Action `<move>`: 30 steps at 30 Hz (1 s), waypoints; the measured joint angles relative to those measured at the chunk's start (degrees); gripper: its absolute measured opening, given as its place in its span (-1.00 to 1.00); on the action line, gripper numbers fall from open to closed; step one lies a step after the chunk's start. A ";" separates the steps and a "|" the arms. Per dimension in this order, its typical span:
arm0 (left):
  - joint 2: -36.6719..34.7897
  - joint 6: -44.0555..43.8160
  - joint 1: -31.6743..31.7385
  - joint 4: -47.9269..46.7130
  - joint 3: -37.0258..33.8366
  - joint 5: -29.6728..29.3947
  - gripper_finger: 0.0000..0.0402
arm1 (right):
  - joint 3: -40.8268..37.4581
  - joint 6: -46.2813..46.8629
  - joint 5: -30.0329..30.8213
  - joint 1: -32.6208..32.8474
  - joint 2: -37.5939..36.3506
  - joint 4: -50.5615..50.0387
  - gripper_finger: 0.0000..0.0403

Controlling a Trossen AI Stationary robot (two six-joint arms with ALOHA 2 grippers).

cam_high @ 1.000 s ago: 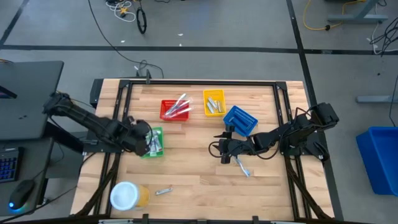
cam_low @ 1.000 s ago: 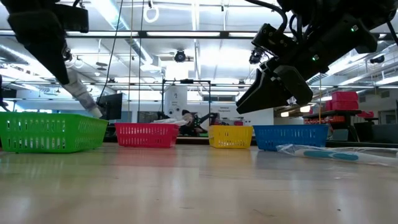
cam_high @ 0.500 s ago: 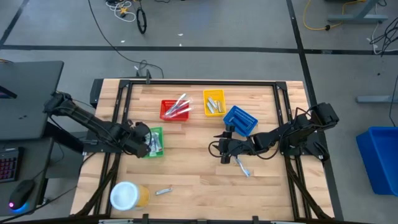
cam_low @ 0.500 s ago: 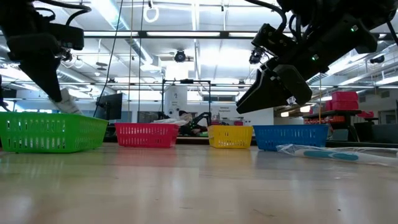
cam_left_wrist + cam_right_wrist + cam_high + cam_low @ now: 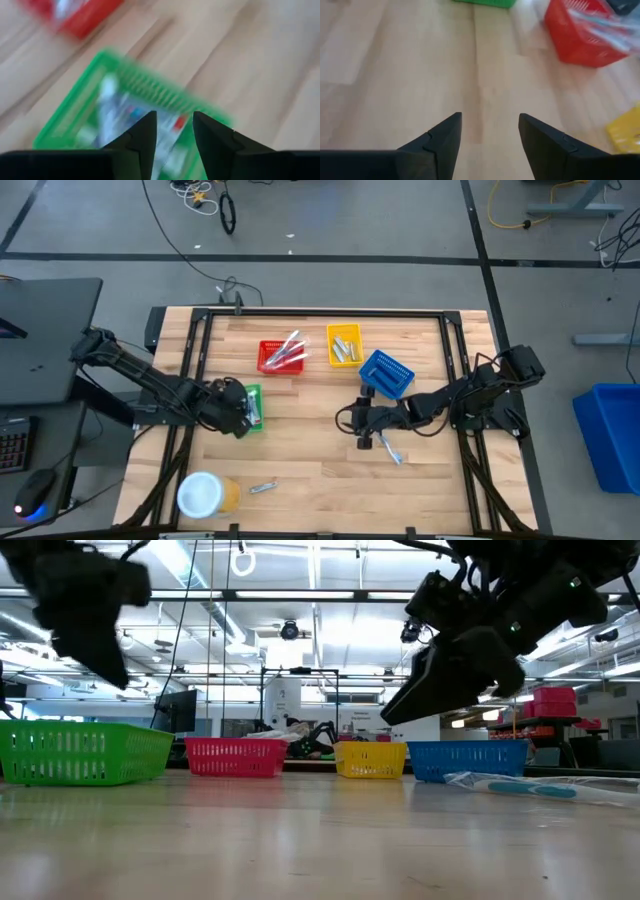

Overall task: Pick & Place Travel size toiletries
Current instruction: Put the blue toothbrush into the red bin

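My left gripper (image 5: 241, 414) (image 5: 172, 122) hangs open over the green basket (image 5: 250, 408) (image 5: 130, 85), which holds several small tubes (image 5: 107, 107); nothing shows between its fingers. My right gripper (image 5: 360, 426) (image 5: 490, 125) is open above bare wood near the table's middle, just left of a pale toothbrush (image 5: 388, 448) (image 5: 530, 786) that lies flat on the table. A small silver item (image 5: 263, 488) lies near the front edge. The red basket (image 5: 282, 356) and the yellow basket (image 5: 343, 344) hold more toiletries.
A blue basket (image 5: 386, 372) stands tilted just beyond my right gripper. A large white-lidded jar (image 5: 203, 493) stands at the front left corner. Bare wood lies between the two grippers and along the front right.
My left gripper, holding a white tube, has sunk toward the green basket and let the tube go: the tube no longer hangs below its fingers. My right gripper has stayed where it was and its wrist has turned a little.
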 joint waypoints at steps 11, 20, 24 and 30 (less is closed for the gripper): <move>0.00 24.66 0.02 34.61 0.00 -6.81 -0.32 | 1.92 20.87 -5.67 4.42 -9.64 -23.40 -0.03; 0.00 32.90 0.02 40.63 0.00 -9.56 -0.37 | -0.97 42.58 -13.19 8.36 -11.13 -35.51 -0.07; 0.84 32.81 0.02 40.45 0.00 -10.17 -0.39 | -3.63 44.19 -11.12 8.74 -9.67 -31.43 -0.07; 3.74 32.65 0.02 40.07 0.00 -9.73 -0.40 | -5.27 43.92 -10.80 8.59 -6.99 -28.61 -0.08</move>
